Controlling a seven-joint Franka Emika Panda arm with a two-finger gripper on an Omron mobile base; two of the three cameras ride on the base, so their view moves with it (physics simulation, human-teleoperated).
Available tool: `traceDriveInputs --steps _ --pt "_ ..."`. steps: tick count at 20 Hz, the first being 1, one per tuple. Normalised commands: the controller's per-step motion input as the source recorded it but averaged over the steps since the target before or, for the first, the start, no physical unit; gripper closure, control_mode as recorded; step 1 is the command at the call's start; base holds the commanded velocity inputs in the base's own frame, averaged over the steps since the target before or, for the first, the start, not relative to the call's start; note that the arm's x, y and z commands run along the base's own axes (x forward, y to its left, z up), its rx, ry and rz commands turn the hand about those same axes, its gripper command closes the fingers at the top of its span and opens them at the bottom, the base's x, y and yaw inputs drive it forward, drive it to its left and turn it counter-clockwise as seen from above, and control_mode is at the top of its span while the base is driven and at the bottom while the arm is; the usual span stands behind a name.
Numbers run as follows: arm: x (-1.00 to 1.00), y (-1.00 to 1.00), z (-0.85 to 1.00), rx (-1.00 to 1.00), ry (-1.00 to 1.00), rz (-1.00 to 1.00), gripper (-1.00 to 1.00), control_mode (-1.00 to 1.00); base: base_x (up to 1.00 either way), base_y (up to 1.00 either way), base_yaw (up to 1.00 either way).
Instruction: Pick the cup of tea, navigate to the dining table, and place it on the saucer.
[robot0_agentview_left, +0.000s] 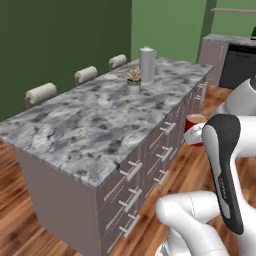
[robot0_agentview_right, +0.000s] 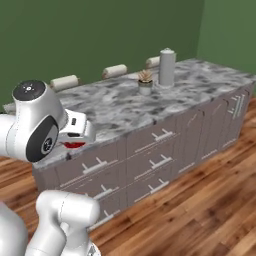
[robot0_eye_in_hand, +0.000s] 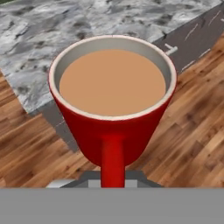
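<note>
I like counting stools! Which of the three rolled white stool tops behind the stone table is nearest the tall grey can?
The far stool, closest to the tall grey can. The other two sit further along the dining table.

We see even, bright, diffuse rendered light with no clear source. The dining table (robot0_agentview_left: 95, 120) top stays evenly lit, without glare, and its grey base (robot0_agentview_left: 55, 200) sits in softer shade. All three pictures are slightly soft (low resolution), though the cup of tea (robot0_eye_in_hand: 113, 87) shows crisp edges and no distortion.
</note>
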Motion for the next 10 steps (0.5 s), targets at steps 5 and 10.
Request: traceDriveInputs --steps 5,10 --pt "0.0 0.0 0.0 0.0 0.0 0.0 1.0 1.0 -0.8 1.0 -0.1" --pt "0.0 0.0 0.0 0.0 0.0 0.0 1.0 1.0 -0.1 1.0 -0.09"
